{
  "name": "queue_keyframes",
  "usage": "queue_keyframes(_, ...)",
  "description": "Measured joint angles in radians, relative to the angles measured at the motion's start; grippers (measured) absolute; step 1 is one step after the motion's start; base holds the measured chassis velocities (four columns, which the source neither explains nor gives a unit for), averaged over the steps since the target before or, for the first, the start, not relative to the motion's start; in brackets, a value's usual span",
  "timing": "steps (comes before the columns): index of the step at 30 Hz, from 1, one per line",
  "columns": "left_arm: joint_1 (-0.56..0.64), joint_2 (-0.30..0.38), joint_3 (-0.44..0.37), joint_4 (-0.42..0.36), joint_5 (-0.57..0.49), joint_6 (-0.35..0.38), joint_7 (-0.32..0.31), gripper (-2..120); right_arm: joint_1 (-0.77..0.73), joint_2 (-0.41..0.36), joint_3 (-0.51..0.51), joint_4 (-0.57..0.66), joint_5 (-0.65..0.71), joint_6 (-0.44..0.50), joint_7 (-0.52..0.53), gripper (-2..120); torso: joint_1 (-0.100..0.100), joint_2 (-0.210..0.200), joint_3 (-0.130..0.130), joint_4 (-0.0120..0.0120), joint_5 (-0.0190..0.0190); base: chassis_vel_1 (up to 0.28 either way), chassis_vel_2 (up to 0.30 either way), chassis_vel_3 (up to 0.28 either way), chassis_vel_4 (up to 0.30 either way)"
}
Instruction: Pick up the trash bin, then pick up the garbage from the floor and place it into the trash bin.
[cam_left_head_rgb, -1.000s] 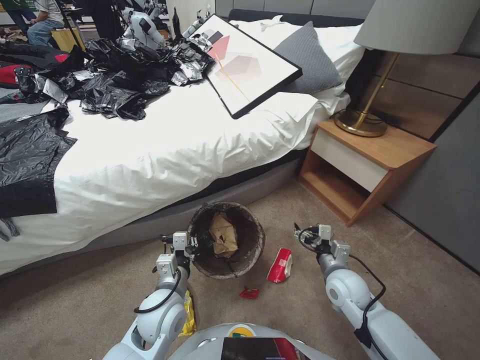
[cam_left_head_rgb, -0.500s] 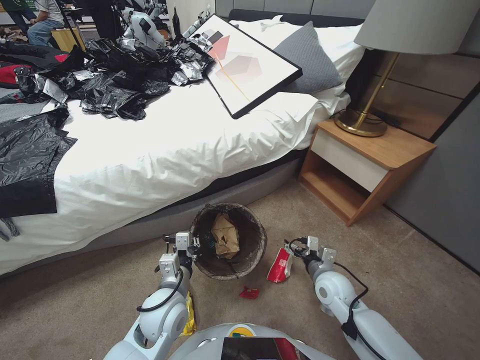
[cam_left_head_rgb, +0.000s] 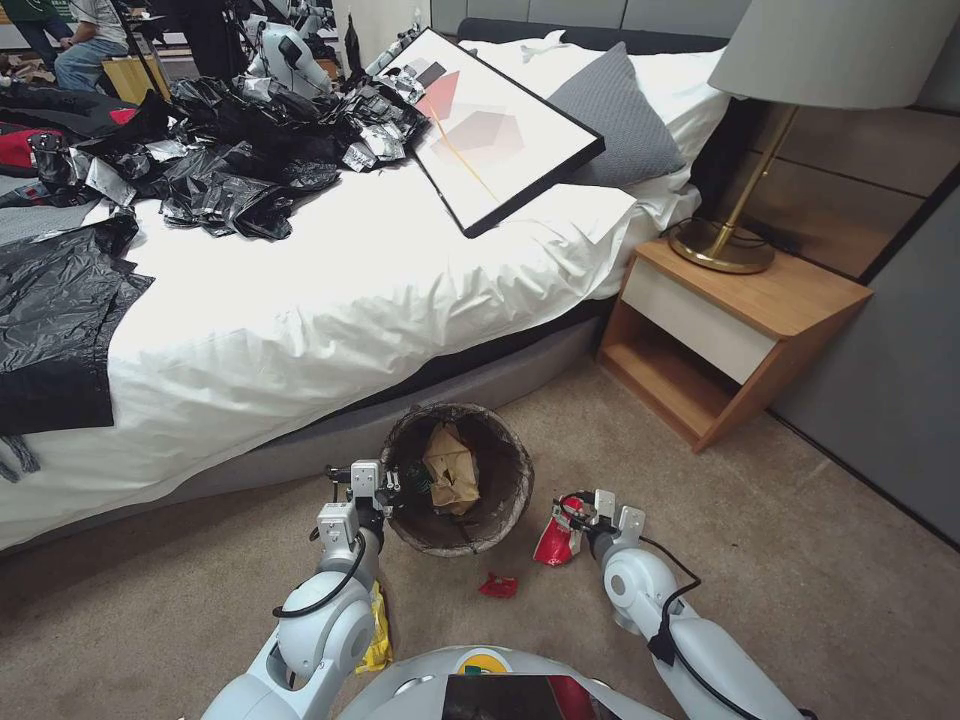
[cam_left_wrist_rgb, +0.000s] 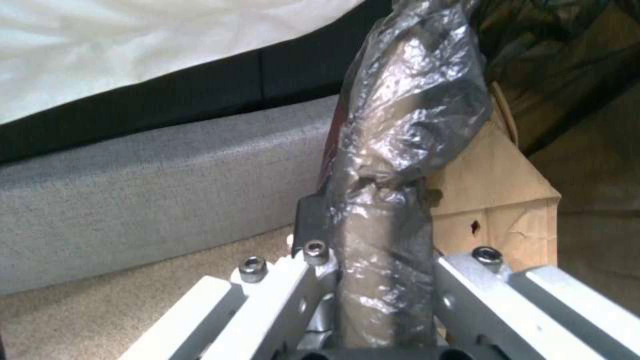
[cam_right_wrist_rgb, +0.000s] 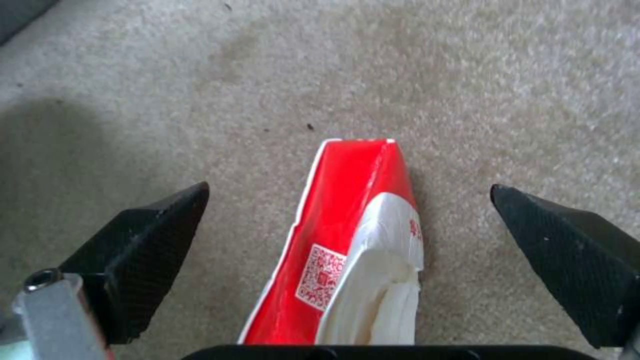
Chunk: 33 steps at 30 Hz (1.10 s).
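Left gripper clamped on bag-lined rim of small round dark bin. Right gripper spread wide, straddling red-and-white wrapper on beige carpet.

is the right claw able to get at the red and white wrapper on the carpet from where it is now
Probably yes. The right claw hangs open directly over the red-and-white paper wrapper, one finger on each side with bare beige carpet around it. Nothing sits between them, and the bag-lined round trash bin stands clear beside it.
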<state>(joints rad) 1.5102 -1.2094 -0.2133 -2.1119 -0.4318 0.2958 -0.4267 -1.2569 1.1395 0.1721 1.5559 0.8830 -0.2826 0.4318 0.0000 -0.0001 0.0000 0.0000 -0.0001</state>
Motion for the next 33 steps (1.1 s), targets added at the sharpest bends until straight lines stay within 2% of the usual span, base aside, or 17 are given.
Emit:
queue_keyframes(15, -0.019, 0.003, 0.009, 0.015, -0.012, 0.002, -0.001, 3, 0.062, 0.045, -0.013, -0.087, 0.023, -0.013, 0.005, 100, 0.000, 0.000, 0.000, 0.0000, 0.0001, 0.000, 0.000, 0.000, 0.000)
queue_keyframes(23, -0.019, 0.002, 0.008, 0.017, -0.013, 0.002, -0.001, 3, 0.070, 0.059, -0.024, -0.104, 0.014, -0.014, 0.009, 84, 0.000, 0.000, 0.000, 0.0001, 0.0001, 0.000, 0.000, 0.000, 0.000)
queue_keyframes(25, -0.019, 0.002, 0.007, 0.017, -0.013, 0.002, -0.002, 3, 0.068, 0.059, -0.024, -0.103, 0.014, -0.015, 0.013, 83, 0.000, 0.000, 0.000, 0.0001, 0.0001, 0.000, 0.000, 0.000, 0.000)
queue_keyframes(29, -0.019, -0.002, 0.008, 0.017, -0.012, 0.002, -0.002, 3, 0.042, 0.042, -0.025, -0.079, 0.016, -0.032, 0.044, 73, 0.000, 0.000, 0.000, 0.0000, 0.0001, 0.000, 0.000, 0.000, 0.000)
queue_keyframes(33, -0.020, -0.005, 0.013, 0.018, -0.011, 0.002, -0.003, 3, 0.026, 0.033, -0.022, -0.067, 0.021, -0.042, 0.060, 70, 0.000, 0.000, 0.000, -0.0002, 0.0001, 0.000, 0.000, 0.000, 0.000)
